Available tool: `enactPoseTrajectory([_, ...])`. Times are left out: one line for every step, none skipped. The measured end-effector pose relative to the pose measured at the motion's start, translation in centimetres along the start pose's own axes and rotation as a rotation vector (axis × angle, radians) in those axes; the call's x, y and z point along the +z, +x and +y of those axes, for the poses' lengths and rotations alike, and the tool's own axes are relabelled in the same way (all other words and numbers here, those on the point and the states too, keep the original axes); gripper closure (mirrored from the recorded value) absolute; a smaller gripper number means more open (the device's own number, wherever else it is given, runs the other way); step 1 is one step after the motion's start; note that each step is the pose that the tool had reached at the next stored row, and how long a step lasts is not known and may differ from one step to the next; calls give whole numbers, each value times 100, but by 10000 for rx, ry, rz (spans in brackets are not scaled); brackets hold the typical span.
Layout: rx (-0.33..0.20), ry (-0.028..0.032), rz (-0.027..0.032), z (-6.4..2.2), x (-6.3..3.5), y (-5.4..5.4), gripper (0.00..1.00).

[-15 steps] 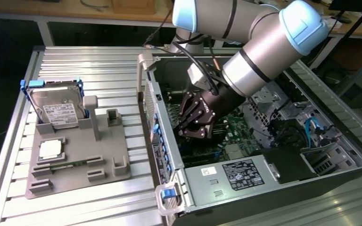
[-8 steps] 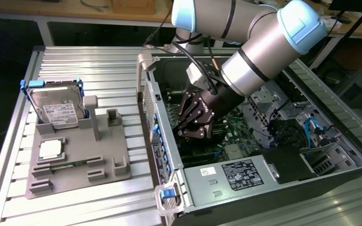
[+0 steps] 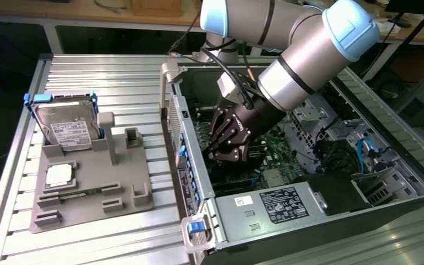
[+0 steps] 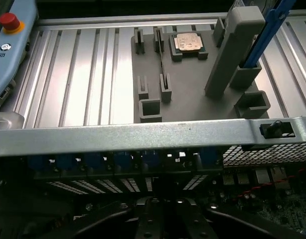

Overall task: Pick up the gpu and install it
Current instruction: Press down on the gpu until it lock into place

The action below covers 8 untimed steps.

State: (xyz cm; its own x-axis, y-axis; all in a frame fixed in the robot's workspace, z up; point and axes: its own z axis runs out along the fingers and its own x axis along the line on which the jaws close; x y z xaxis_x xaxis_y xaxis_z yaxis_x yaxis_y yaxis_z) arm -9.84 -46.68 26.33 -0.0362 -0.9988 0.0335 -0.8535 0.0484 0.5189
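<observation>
My gripper (image 3: 225, 150) reaches down inside the open computer case (image 3: 190, 187), just above the green motherboard (image 3: 271, 146) and close to the case's wall with the blue slot latches (image 3: 185, 178). Its dark fingers (image 4: 143, 224) are shut, pointing at the row of blue latches (image 4: 93, 162) below the case's metal rim (image 4: 143, 134). The gpu is hidden: the space at the fingertips is dark, and I cannot tell whether a card is held there.
A grey parts holder (image 3: 123, 182) lies on the ribbed aluminium table at the exterior view's left, carrying a silver hard drive (image 3: 68, 130), a CPU (image 3: 59, 175) and a green memory stick (image 3: 75, 194). A power supply (image 3: 271, 207) fills the case's near end. A red stop button (image 4: 9, 21) sits beyond the table.
</observation>
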Motion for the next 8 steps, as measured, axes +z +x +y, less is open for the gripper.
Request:
enactPoseTrajectory([1,-1,0,0,0,1,89])
enactPoseTrajectory([27,0,41,-5,-1,0,89])
enactPoseTrajectory([91,6,143,-12,-4,-1,89])
enactPoseTrajectory([158,7,252,-30,-17,-2,89])
enactPoseTrajectory([165,9,267,-46,-27,-3,89])
enactPoseTrajectory([197,13,320,-83,-46,-7,89])
enactPoseTrajectory([235,16,383,-91,-49,-7,89])
enactPoseTrajectory([262,18,428,-91,-49,-7,89])
